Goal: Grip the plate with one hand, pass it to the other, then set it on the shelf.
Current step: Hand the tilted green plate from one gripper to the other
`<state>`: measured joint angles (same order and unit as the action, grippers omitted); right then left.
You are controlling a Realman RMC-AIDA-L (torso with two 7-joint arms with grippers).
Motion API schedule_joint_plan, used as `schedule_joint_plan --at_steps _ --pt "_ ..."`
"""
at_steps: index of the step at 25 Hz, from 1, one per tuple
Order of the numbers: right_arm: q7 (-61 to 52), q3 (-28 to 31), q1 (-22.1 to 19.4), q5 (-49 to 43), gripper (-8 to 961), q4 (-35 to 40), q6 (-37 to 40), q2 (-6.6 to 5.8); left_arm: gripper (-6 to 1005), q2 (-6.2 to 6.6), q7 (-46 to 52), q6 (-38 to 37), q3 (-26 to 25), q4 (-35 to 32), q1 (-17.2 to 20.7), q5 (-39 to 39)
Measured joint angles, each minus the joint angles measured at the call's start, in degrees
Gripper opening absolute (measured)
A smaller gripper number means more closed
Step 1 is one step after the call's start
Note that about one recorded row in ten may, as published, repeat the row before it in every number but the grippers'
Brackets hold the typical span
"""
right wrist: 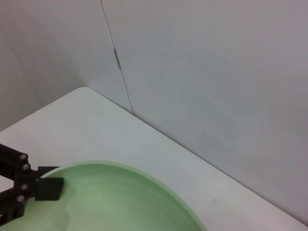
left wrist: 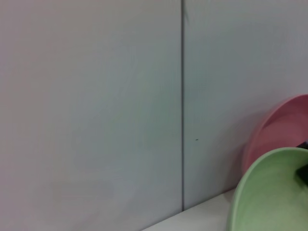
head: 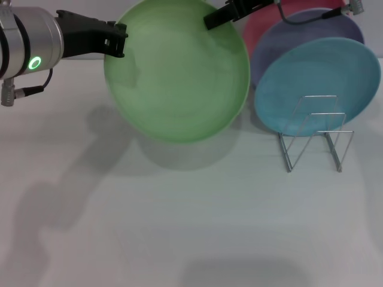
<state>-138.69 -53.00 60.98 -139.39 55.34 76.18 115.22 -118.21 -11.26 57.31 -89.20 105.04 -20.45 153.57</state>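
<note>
The light green plate (head: 176,69) hangs above the table, tilted with its face toward me. My left gripper (head: 116,40), with the green ring on its wrist, is shut on the plate's left rim. My right gripper (head: 218,18) reaches in from the top and lies over the plate's upper right rim. The plate also shows in the left wrist view (left wrist: 269,192) and in the right wrist view (right wrist: 110,202), where a left finger pad (right wrist: 48,188) sits on its inner face. The silver wire shelf (head: 314,134) stands on the table to the right.
A light blue plate (head: 317,84) leans in the shelf. A lavender plate (head: 299,42) and a pink plate (head: 263,27) stand behind it, close to the green plate's right rim. A grey wall (right wrist: 202,72) is right behind.
</note>
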Motion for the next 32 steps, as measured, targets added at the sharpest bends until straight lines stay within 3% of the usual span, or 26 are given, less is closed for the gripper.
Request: schedule_joint_plan --at_steps 4,7,10,15,17,29,32 --pt "2.0 -0.5 -0.4 0.3 349 -0.4 -0.5 0.32 72 0.0 -0.6 -0.1 -0.3 -0.2 0.0 -1.2" --pt "7.6 -0.5 -2.0 2.6 315 1.1 -1.2 1.92 73 0.1 -0.7 -0.3 -0.5 -0.3 0.2 -1.6" --pt "8.2 -0.7 -3.0 3.3 282 2.6 -1.3 2.46 74 0.11 -0.8 -0.6 -0.8 -0.3 0.2 -2.1" --pt "8.2 -1.0 -5.1 4.5 143 6.5 0.2 2.84 75 0.02 -2.0 -2.8 -0.8 -0.4 0.6 -3.3" --pt "8.2 -1.4 -6.6 5.9 136 8.3 1.2 2.9 76 -0.11 -2.9 -5.2 -0.3 -0.4 1.2 -4.5" --pt "6.9 -2.3 -9.8 6.8 88 12.9 3.1 2.99 283 -0.23 -3.0 -6.3 0.4 0.4 1.1 -5.5" --pt "6.6 -2.4 -10.7 6.3 75 14.6 4.2 3.01 408 -0.19 -3.0 -7.7 0.4 1.9 2.0 -5.4"
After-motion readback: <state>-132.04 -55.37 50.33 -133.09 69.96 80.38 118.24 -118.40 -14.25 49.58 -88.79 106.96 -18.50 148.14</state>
